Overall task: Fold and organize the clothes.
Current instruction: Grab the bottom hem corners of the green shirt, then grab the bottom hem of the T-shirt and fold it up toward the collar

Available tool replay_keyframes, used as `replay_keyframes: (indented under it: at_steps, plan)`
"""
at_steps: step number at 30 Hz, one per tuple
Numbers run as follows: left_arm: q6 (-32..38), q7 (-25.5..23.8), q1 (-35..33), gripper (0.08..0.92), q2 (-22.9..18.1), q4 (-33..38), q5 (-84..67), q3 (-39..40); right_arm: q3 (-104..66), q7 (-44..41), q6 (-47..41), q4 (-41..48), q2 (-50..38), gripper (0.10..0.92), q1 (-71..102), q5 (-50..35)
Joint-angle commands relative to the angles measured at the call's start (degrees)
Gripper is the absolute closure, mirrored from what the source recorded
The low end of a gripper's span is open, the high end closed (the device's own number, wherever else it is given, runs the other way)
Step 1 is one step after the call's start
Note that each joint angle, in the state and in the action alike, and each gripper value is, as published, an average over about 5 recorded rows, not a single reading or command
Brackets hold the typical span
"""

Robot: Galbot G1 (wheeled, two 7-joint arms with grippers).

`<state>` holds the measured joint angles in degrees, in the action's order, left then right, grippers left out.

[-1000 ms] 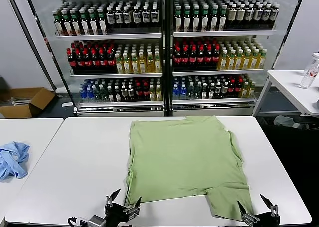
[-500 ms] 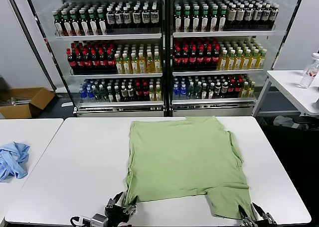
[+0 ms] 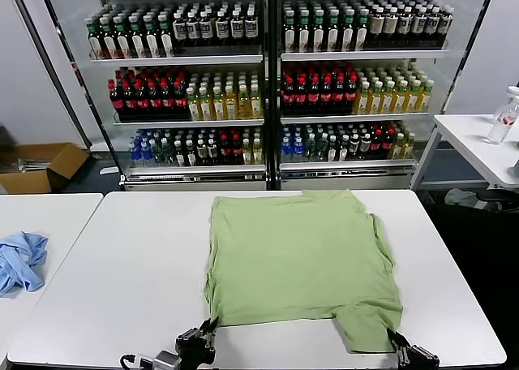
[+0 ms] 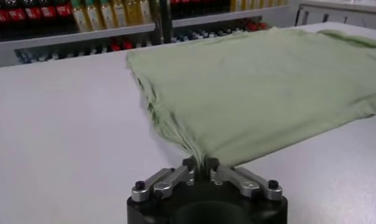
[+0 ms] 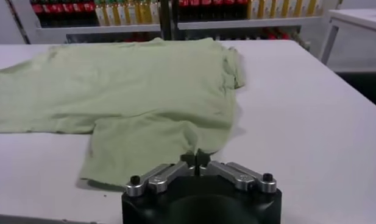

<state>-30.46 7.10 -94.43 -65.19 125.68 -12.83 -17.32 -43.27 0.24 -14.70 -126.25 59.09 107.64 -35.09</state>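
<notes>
The light green shirt lies spread flat on the white table, plain side up; collar, buttons and print are hidden. My left gripper is at the near left corner of the hem, shut on a bunched pinch of fabric. At the near right corner my right gripper is shut on the edge of the flap that sticks out toward me. In both wrist views the shirt stretches away from the closed fingertips, resting on the table.
A light blue cloth lies on the neighbouring table to the left. Drink coolers full of bottles stand behind the table. A cardboard box sits on the floor far left, and a side table with a bottle stands far right.
Both grippers went from wide open to shut, closing on the shirt's near corners. The near hem has bunched slightly at each grip.
</notes>
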Motion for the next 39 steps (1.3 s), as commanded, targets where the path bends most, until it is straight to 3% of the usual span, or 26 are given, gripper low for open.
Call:
replay_keyframes:
  at_steps: [1, 5, 11, 24, 28, 31, 35, 39]
  plan:
    - [0.31, -2.38, 13.80, 0.913, 0.62, -3.49, -8.75, -4.74, 0.30, 4.71, -4.96, -1.84, -2.08, 0.915, -15.13, -8.68]
    - [0.58, -2.48, 23.82, 0.915, -0.79, -11.01, -11.23, -3.31, 3.85, 6.66, -7.53, 5.49, -2.22, 0.915, -26.58, -9.60]
    - [2.20, -3.97, 32.78, 0.915, -2.24, -20.54, -11.67, -0.20, 8.98, 6.68, -7.55, 14.66, -0.86, 0.915, -35.91, -4.07]
    - [6.15, -6.68, 37.92, 0.914, -4.46, -30.02, -9.21, 2.96, 14.48, 7.32, -6.68, 23.34, 1.64, 0.903, -40.13, 3.36]
    - [8.33, -6.39, 37.36, 0.852, -4.51, -30.35, -8.77, 3.03, 14.66, 8.34, -4.61, 24.21, 2.94, 0.807, -39.02, 5.62]
    - [8.24, -5.82, 33.49, 0.766, -1.87, -25.89, -9.35, 1.57, 12.57, 8.94, -3.76, 19.91, 2.65, 0.720, -34.01, 5.94]
    - [4.06, -5.09, 24.59, 0.653, 2.89, -16.35, -11.85, -0.93, 9.49, 8.25, -3.07, 11.51, 1.25, 0.608, -21.54, 7.14]
    - [-0.07, -4.11, 20.01, 0.541, 3.41, -13.54, -11.93, -0.21, 9.80, 8.12, -3.10, 11.35, 2.07, 0.495, -17.18, 9.22]
